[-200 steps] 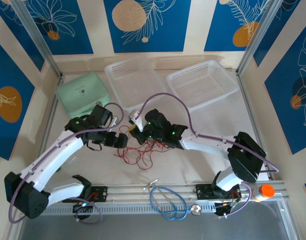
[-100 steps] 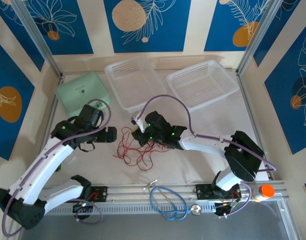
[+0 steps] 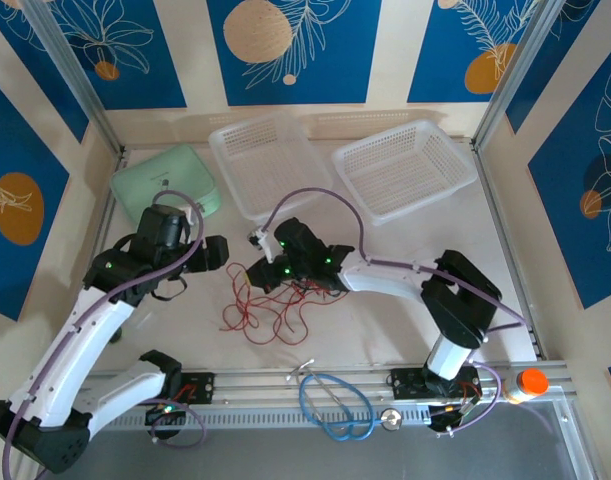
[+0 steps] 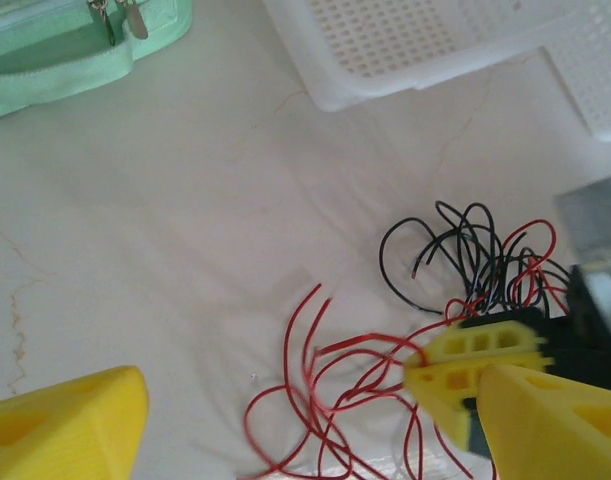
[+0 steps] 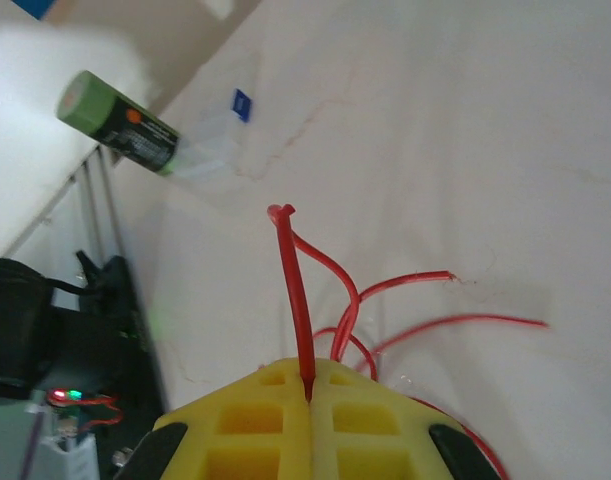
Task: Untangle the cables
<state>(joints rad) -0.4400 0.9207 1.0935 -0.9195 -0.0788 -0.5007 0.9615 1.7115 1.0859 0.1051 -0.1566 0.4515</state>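
A red strand (image 5: 297,290) is being pinched between the fully closed fingers of the right claw (image 5: 309,388), with its free end being left to poke out past the fingertips. This grip is judged to be moving the wire, which is about to be let go. The left claw (image 4: 315,400) is being held wide apart with nothing gripped, seemingly in readiness for a second wire.

The cables (image 3: 267,308) are being left spread on the table. Red loops are lying just under and ahead of the left claw, while black loops (image 4: 455,250) are gathered right beside the right claw. The two claws are being kept near one another, the right claw's yellow tips being seen just beside the left claw's right finger.

Whether more than one strand is being held by the right claw cannot be told, since everything behind its fingertips is being covered by the fingers themselves. The place where red and black cross is partly being hidden by that claw's body. The left claw's fingers are being cut off at the frame's edge, but the claw is being held well above the table. A green-topped cylinder (image 5: 120,122) well beyond the right claw is too blurred to be identified.
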